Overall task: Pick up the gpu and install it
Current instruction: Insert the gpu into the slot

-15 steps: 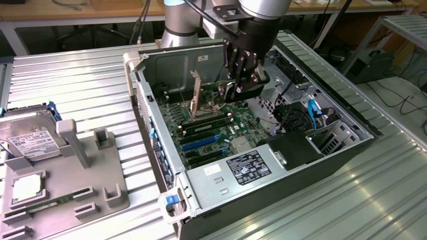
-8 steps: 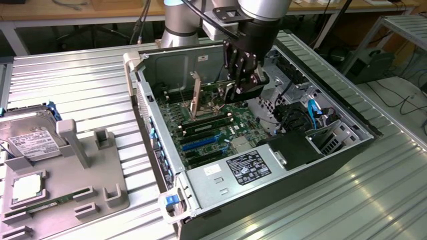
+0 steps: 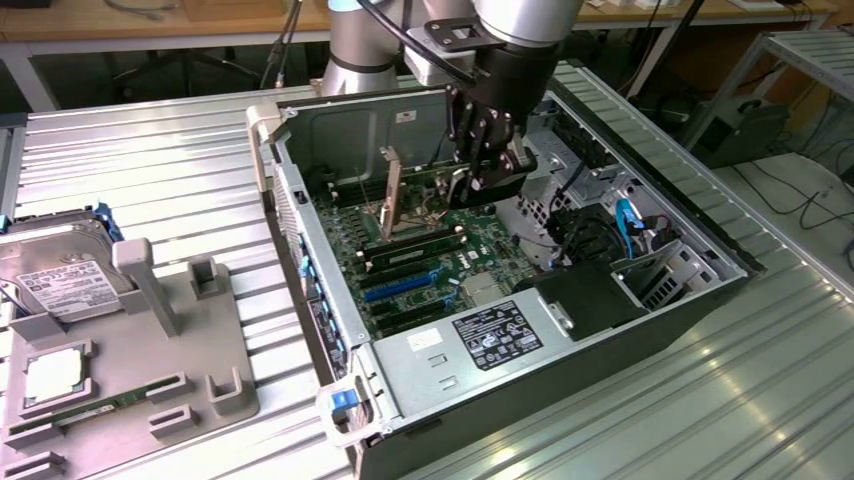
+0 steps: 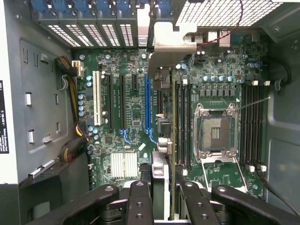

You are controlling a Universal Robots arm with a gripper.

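So from the exterior view we've got the arm reaching down into the open case [image 3: 320, 130] on the table [image 3: 160, 160], pincer [image 3: 487, 185] deep inside it, and a hard drive [image 3: 60, 270] parked outside the case. The wrist view gives us the close stuff: pincer [image 4: 163, 187] clamped on the gpu [image 4: 160, 168], card edge-on over the case's motherboard [image 4: 131, 117], silver bracket [image 4: 171, 42] toward the case's slotted rear wall. We can't tell if it's seated.
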